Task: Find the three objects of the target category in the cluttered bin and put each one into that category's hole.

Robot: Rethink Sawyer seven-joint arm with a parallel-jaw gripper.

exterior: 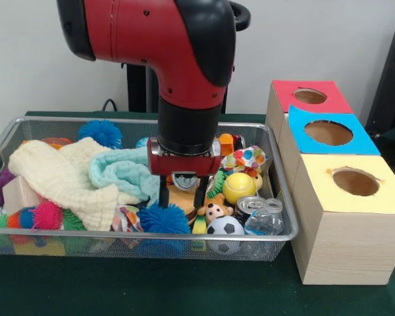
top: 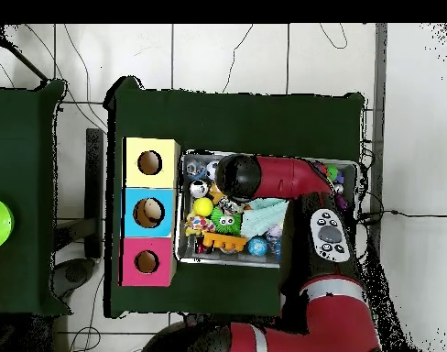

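At the front view's centre the gripper (exterior: 182,192) hung with fingers spread over a flat orange toy (exterior: 182,199), probably light, rigid, best pinched edgewise.

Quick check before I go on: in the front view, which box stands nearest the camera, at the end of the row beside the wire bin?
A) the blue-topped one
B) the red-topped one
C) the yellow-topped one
C: the yellow-topped box stands in front, with the blue-topped box behind it and the red-topped box farthest back, all beside the wire bin.
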